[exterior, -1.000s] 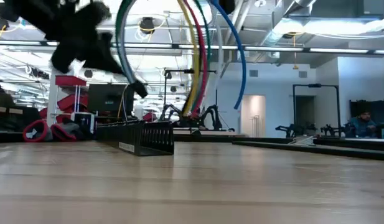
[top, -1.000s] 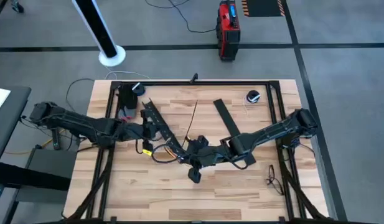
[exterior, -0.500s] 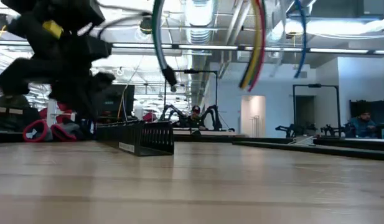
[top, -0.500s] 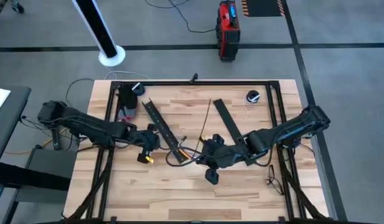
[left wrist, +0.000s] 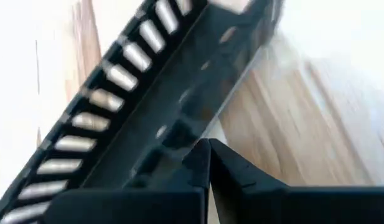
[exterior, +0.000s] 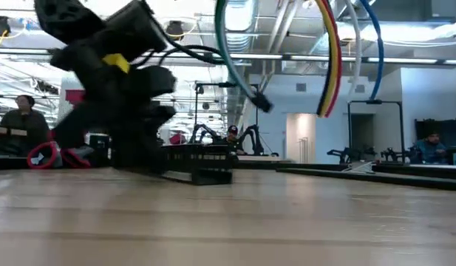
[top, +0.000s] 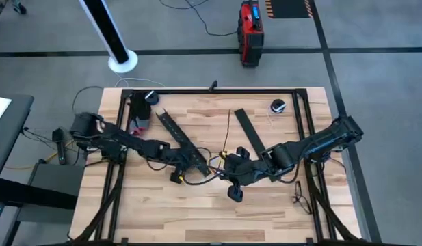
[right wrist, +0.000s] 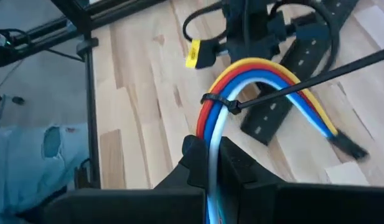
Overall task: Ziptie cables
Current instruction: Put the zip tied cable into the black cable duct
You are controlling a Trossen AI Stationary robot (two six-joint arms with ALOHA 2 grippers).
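Moved toward 3 o'clock onto channel (top: pixel 184 143): left end effector (top: pixel 185 166), closed. Right end effector (top: pixel 222 166) gripping cables (right wrist: pixel 241 87); open surface (top: pixel 265 212) toward 6 o'clock.

A robotics lab or workshop: a wooden tabletop (top: pixel 197 205) in a black frame stands on grey concrete floor (top: pixel 375 75) with dark floor lines. Across the room, ceiling strip lights (exterior: pixel 405 59), exposed ducts, other robot arms (exterior: pixel 250 137) and seated people (exterior: pixel 431 144).

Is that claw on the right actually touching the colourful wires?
Touching. In the right wrist view the right gripper has its dark fingers shut on the cables, which rise from between them, with a zip tie around the bundle.
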